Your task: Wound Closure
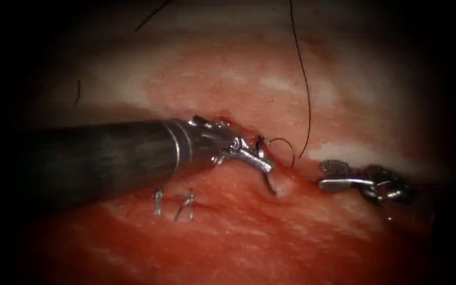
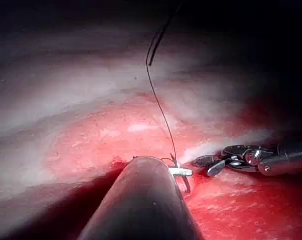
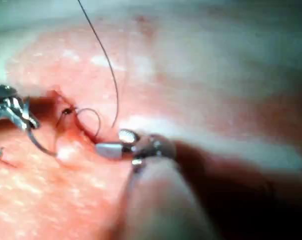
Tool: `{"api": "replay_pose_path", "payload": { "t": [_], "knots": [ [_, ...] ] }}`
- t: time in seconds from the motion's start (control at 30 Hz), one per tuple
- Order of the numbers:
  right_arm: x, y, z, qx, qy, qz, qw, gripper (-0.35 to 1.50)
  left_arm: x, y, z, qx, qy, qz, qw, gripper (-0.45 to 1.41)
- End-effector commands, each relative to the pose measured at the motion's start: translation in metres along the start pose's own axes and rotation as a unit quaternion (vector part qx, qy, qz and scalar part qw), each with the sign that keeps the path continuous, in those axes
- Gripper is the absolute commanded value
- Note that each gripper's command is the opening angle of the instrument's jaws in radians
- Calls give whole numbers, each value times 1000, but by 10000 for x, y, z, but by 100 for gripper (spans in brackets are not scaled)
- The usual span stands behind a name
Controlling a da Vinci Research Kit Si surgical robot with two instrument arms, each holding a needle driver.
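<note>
Near, earlier stitches (image 1: 175, 203) below cut. Left hand (image 1: 259, 162) clenched on needle (image 1: 267, 182) mid-curve, tip buried in tissue (image 1: 238, 237). Right hand (image 1: 336, 176) released, empty, right of cut. Thread (image 1: 304, 79) trails far. Advice: follow needle's curve, avoid tearing.

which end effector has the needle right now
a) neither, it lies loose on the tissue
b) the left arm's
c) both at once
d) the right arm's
b) The left end effector is shut on the curved needle, whose lower end dips toward the tissue, while the right end effector sits open and empty to the right.
</note>
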Motion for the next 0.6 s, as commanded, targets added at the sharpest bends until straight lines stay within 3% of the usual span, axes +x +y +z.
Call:
{"api": "replay_pose_path", "payload": {
  "t": [0.03, 0.23, 0.37, 0.6],
  "knots": [
    [-2, -5, 9, 1, 0, 0, 1000, 147, -1, -2, 4, 0, -1, -3, 1000, -45],
    [4, -48, 8, 15, 2, -81, 997, 147, 5, 36, -4, 0, -15, 17, 1000, -45],
    [-2, -90, 29, 48, 1, -182, 982, 147, 7, 44, -12, 2, -14, 25, 1000, -45],
    [-11, -99, 65, 55, -10, -265, 963, 148, 5, 50, -17, 3, -14, 32, 999, -45]
  ]
}}
